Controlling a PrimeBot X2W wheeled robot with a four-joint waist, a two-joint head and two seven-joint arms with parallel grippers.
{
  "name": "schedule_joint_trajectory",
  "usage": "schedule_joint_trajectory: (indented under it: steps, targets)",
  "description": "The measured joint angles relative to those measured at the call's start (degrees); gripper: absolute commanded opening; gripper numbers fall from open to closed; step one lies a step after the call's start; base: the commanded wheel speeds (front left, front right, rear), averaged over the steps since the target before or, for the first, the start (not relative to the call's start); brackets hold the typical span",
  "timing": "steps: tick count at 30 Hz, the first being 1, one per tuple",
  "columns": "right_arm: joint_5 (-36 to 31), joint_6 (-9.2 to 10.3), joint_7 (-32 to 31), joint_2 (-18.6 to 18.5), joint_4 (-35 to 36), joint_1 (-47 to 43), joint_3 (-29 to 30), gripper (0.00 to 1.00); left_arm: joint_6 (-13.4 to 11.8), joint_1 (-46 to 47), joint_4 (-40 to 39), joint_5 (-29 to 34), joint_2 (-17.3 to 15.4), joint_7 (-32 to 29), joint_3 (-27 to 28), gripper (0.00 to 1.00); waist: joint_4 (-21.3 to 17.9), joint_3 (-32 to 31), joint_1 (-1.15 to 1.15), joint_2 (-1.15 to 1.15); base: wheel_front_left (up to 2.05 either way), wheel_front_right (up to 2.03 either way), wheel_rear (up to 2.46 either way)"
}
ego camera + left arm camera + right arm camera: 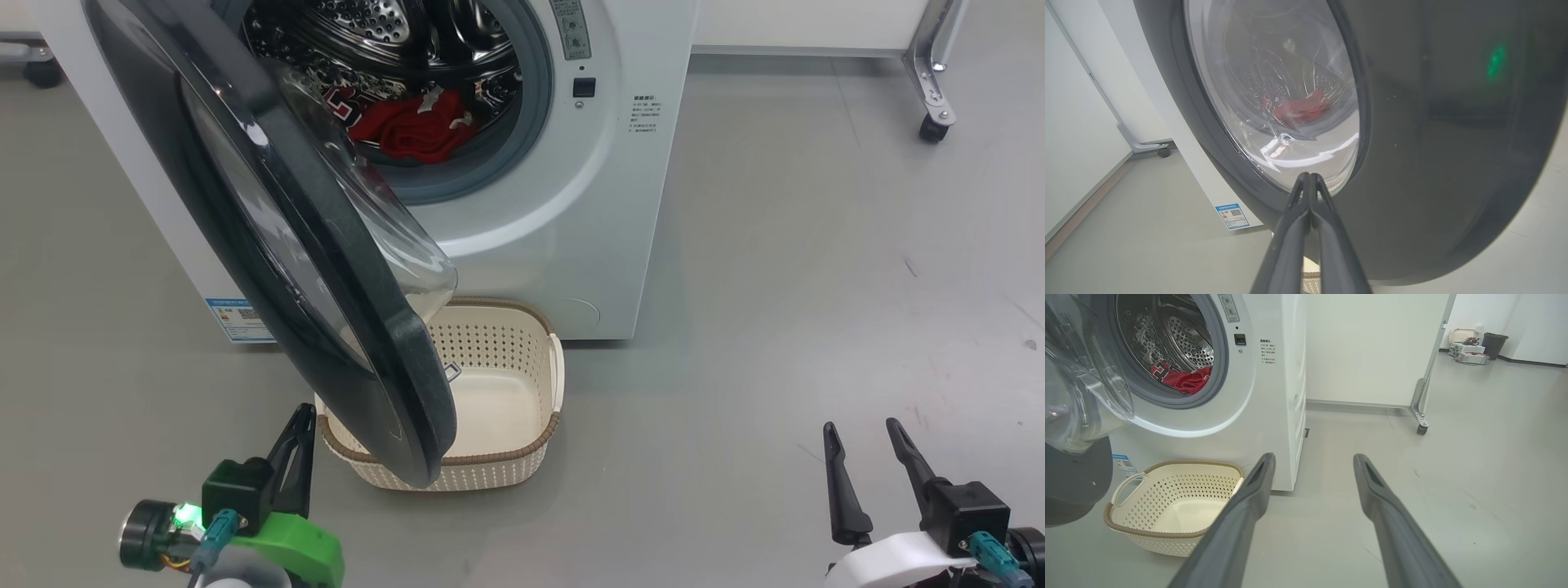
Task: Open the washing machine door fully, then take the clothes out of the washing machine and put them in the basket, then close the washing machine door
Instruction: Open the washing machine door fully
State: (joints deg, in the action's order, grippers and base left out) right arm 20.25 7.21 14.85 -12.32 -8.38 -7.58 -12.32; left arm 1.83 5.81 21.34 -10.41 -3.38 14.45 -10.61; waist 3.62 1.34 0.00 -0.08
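At the lower left of the head view, my left gripper [305,413] had its two dark fingers pressed together with nothing between them. In the left wrist view the left gripper [1309,176] pointed at the outer face of the washing machine door [1433,163], where the glass met the black ring. I could not tell whether the tips touched it. The washing machine door [384,359] stood partly open, swung out toward me from the left side of the opening, and its lower edge overlapped the basket [522,457] in the head view. Behind the door, the washing machine [571,229] showed its grey gasket and perforated drum. The clothes [408,126] lay as a red heap at the bottom of the drum, and the clothes [1302,108] also showed as a red blur through the door glass. A blue label [237,318] sat low on the cabinet front. The basket [1192,462] stood upright on the grey floor [775,286], just in front of the machine. At the lower right, my right gripper [861,426] had its fingers spread wide and held nothing. In the right wrist view the right gripper [1314,457] was over bare floor, to the right of the basket and well apart from the door [1073,482].
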Motion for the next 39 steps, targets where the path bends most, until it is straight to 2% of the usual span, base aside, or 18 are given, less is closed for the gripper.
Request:
schedule_joint_trajectory:
  steps: [11,14,21,25,30,34,39]
  targets:
    - [-1.12,0.0,0.0,1.01,0.32,-0.27,0.09,1.0,-0.14,-0.07,-1.63,-0.01,-0.02,-0.01,1.53,0.0,0.16,-0.15,0.0,0.0,0.0,0.0,0.0]
    - [-1.24,0.0,0.0,1.23,0.41,-0.28,0.14,1.0,-0.9,0.02,-3.55,-0.02,0.0,-0.01,2.97,0.0,0.31,-0.12,0.0,0.0,0.0,0.0,0.0]
    - [-1.68,0.0,0.0,1.57,0.57,-0.56,0.66,1.0,-3.34,2.96,-12.26,-0.51,-0.02,0.0,6.75,0.0,0.94,-0.21,0.0,0.0,0.0,0.0,0.0]
    - [-1.81,0.01,0.0,1.77,0.71,-1.47,2.46,1.0,-3.58,7.56,-18.61,-0.49,0.08,0.24,7.15,0.0,1.81,-0.14,0.0,0.0,0.0,0.0,0.0]
    - [-2.33,0.0,0.0,2.04,0.71,-1.46,1.25,1.0,-3.88,12.12,-25.61,-0.49,0.15,0.31,7.59,0.0,2.7,-0.33,0.0,0.0,0.0,0.0,0.0]
    - [-2.34,0.0,0.0,2.1,0.7,-1.46,1.13,1.0,-2.49,14.7,-28.77,-0.49,0.33,0.32,4.31,0.0,2.83,-0.52,0.0,0.0,0.0,0.0,0.0]
    - [-2.78,0.0,0.0,2.2,0.62,-1.47,0.88,1.0,0.86,16.45,-30.22,-1.22,0.78,0.23,-2.98,0.0,2.77,-0.84,0.0,0.0,0.0,0.0,0.0]
